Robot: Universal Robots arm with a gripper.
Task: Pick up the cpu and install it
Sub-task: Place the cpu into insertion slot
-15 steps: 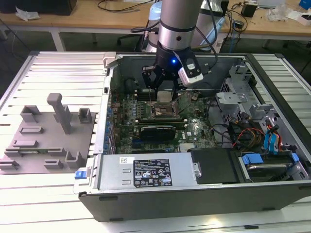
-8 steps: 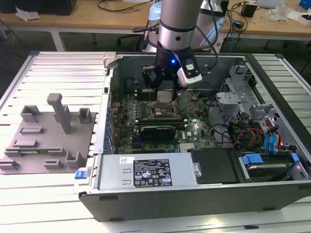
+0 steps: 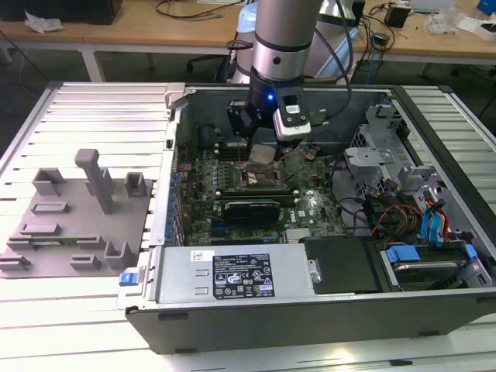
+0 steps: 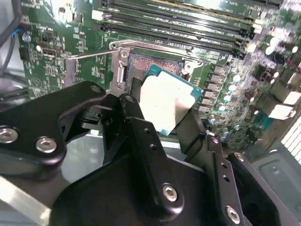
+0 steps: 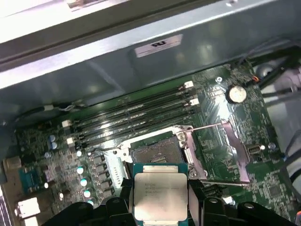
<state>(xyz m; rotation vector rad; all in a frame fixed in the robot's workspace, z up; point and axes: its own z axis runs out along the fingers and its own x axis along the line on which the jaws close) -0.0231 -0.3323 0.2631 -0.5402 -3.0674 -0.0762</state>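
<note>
The cpu (image 4: pixel 165 96) is a flat square chip with a silver-grey top and blue-green rim, and my gripper (image 4: pixel 164 113) is shut on its two opposite edges. In the first wrist view the cpu (image 5: pixel 160 193) hangs just short of the open black socket (image 5: pixel 154 154), between the black fingers (image 5: pixel 126 200). In the exterior view the gripper (image 3: pixel 262 149) hovers a little above the socket (image 3: pixel 260 180) inside the open computer case. The socket's metal load plate (image 5: pixel 220 151) is swung open to one side.
Rows of memory slots (image 5: pixel 136 117) run beside the socket. The case holds a power supply (image 3: pixel 232 275) at the front and a drive bay with cables (image 3: pixel 422 232) on the exterior view's right. A grey fixture plate (image 3: pixel 70 225) with upright blocks lies outside the case.
</note>
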